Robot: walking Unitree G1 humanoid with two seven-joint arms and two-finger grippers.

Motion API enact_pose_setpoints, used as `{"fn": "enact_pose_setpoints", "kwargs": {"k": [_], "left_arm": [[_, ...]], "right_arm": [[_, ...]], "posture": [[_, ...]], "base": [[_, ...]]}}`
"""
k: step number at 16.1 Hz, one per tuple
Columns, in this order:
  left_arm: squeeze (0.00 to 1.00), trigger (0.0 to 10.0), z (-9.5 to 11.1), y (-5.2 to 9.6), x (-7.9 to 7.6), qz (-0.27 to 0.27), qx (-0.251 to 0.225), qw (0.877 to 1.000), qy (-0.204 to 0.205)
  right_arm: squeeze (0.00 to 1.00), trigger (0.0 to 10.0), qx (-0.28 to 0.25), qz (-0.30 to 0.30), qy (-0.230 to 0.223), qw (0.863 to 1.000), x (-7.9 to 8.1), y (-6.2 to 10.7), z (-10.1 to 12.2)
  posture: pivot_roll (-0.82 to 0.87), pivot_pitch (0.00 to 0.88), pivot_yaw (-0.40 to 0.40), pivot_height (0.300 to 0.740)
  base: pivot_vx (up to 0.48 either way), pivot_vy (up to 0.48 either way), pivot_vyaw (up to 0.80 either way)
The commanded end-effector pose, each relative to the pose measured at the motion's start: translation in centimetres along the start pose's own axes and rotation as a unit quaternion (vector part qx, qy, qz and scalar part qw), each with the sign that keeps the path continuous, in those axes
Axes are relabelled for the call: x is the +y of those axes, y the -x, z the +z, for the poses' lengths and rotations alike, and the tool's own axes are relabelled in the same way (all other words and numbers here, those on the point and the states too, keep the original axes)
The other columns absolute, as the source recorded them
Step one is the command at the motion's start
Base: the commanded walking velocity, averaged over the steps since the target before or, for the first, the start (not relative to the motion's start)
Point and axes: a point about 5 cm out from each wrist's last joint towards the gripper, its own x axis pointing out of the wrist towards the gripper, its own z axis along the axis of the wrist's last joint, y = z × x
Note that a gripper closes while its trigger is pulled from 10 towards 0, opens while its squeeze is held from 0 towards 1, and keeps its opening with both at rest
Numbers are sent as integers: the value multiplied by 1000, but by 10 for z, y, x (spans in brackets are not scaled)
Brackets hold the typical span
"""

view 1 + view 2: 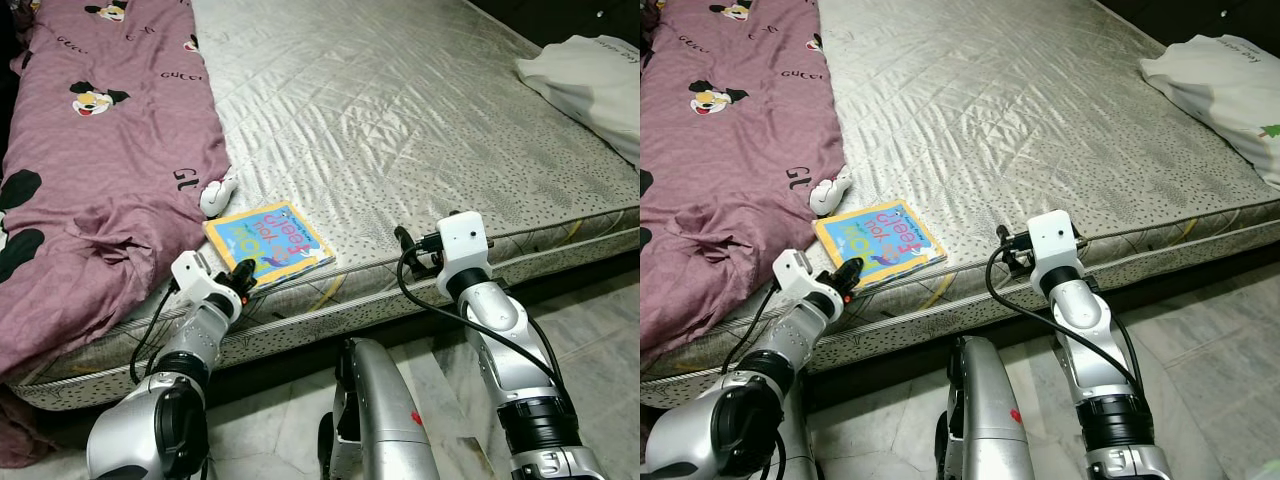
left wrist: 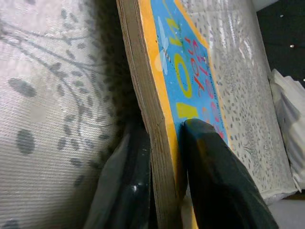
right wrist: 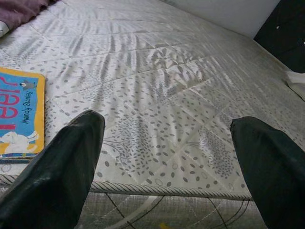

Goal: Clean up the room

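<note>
From our head we see a colourful square board book (image 1: 268, 243) lying near the edge of the silver quilted mattress (image 1: 400, 120), beside a maroon printed blanket (image 1: 100, 150). Our left wrist shows the left pincer (image 2: 164, 186) pinching that book's edge. Our right wrist shows the right pincer (image 3: 171, 162) spread wide above the mattress edge.

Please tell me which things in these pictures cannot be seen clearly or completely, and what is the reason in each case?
- Book: its underside lies against the mattress; in the left wrist view the left tool, shut on its edge, covers part of the cover.
- Pillow: cut off by the right edge of the left eye view.
- Purple blanket: runs past the left and top edges.
- Small white object beside the blanket: too small to identify.
- Right tool: open over the mattress edge, its fingers cut off by the frame.
</note>
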Motion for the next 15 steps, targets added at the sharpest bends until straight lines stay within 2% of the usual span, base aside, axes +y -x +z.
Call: {"fn": "enact_pose_setpoints", "kwargs": {"k": [1, 3, 4, 5, 7, 8, 10, 11, 13, 15], "left_arm": [[0, 0, -10, 1, 2, 12, 29, 999, -13], [0, 0, -7, 0, 2, 15, 23, 999, -32], [0, 0, -1, 0, 1, 18, 9, 997, -70], [0, 0, 13, -2, -4, 35, -29, 982, -184], [0, 0, 25, -3, -13, 32, -71, 971, -224], [0, 0, 39, -3, -23, 23, -118, 956, -268], [0, 0, 53, 0, -35, 14, -169, 933, -317], [0, 0, 65, 3, -47, 2, -209, 910, -358], [0, 0, 71, 6, -56, -9, -229, 891, -392], [0, 0, 72, 11, -63, -33, -232, 874, -426]], "right_arm": [[0, 10000, -2, -8, 2, 1000, -4, -1, 1], [0, 10000, -5, -10, 1, 1000, -3, -3, 1], [0, 10000, -6, -12, 0, 1000, -2, -3, 1], [0, 10000, -10, -18, -1, 1000, -2, -6, 2], [0, 10000, -12, -23, -4, 1000, -3, -8, 3], [0, 10000, -16, -27, -9, 999, -1, -13, 4], [0, 10000, -26, -28, -22, 999, 4, -20, 8], [0, 10000, -38, -25, -37, 998, 11, -27, 14], [0, 10000, -43, -24, -57, 997, 16, -30, 17], [0, 10000, -33, -24, -113, 993, 21, -32, 14]], "posture": [[-88, 45, -89, 495], [-82, 36, -81, 495], [-80, 30, -77, 495], [-73, 20, -69, 495], [-56, 10, -63, 495], [-31, 0, -57, 495], [0, 0, -43, 495], [17, 0, -31, 495], [28, 0, -20, 495], [51, 0, -5, 495]], "base": [[0, 0, 0], [0, 0, 0], [0, 0, 0], [0, 0, 0], [0, 0, 0], [0, 0, 0], [0, 0, 0], [0, 0, 0], [0, 0, 0], [0, 0, 0]]}}
